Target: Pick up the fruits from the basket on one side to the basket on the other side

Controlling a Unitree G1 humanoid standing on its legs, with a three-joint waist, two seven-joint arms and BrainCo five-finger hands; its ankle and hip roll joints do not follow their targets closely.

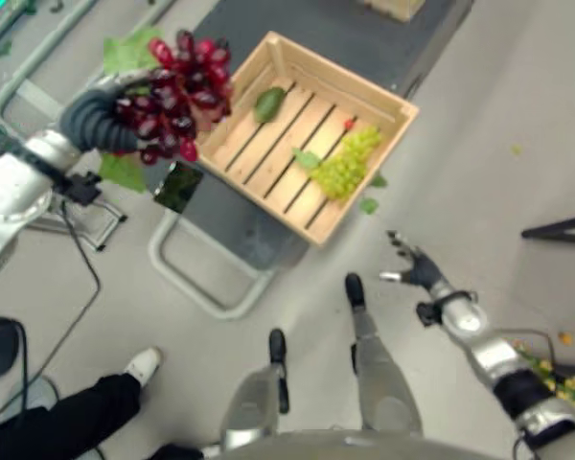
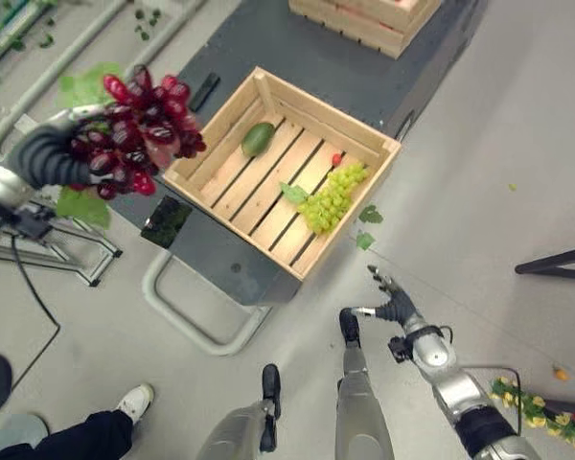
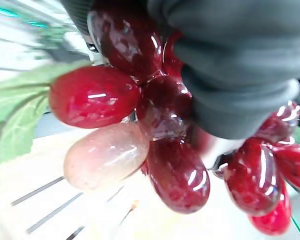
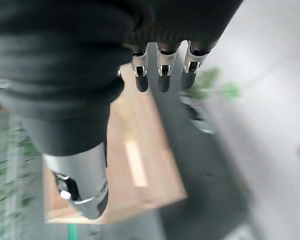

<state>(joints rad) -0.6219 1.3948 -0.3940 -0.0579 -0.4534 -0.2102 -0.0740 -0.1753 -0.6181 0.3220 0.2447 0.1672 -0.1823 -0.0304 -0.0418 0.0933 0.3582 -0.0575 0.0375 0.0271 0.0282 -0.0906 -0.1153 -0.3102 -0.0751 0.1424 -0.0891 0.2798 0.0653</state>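
- The dark bench (image 2: 364,77) runs from the top centre of the frame down toward the middle, carrying the crates.
- On it, mid-frame, sits the wooden slatted crate (image 1: 387,100), open-topped.
- A second wooden crate (image 2: 364,21) stands at the top edge, farther along the bench.
- Upper left, the left hand (image 1: 98,117) is raised beside the crate's left corner, its dark ribbed cover wrapped against a bunch of red grapes (image 1: 177,96); the fingers themselves are buried in the fruit, so I cannot tell how they are set.
- Up close in the left wrist view, the glossy red grapes crowd around the hand, with a green leaf (image 3: 12,115) on one side.
- In the crate, a bunch of green grapes (image 1: 345,165) lies near the right wall, a small red fruit (image 1: 349,124) just above it.
- A green avocado-like fruit (image 1: 268,103) lies toward the crate's upper left.
- Lower right, the right hand (image 1: 417,268) hangs over the floor (image 1: 479,134), fingers spread and holding nothing.
- Bottom left, a person's dark trouser leg and white shoe (image 1: 142,364).
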